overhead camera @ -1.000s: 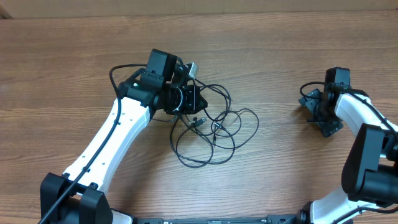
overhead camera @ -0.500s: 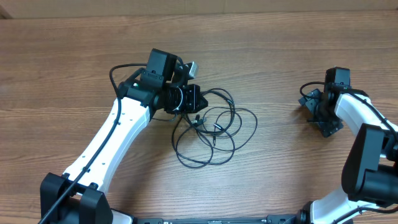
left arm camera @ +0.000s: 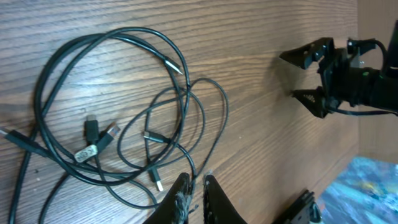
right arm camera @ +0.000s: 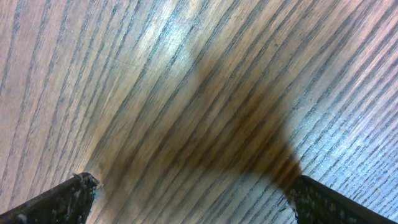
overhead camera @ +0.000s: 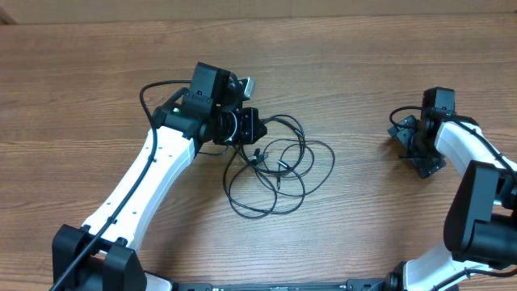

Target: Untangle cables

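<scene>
Cables (overhead camera: 275,174) in a looped tangle on the table (overhead camera: 388,73). Left gripper (left arm camera: 194,185) shut and empty above it. Right gripper (right arm camera: 191,182) spread, well off right.

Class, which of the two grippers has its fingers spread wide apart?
The right gripper: only the table shows between its fingers. The left gripper has its fingers pinched together on nothing.
</scene>
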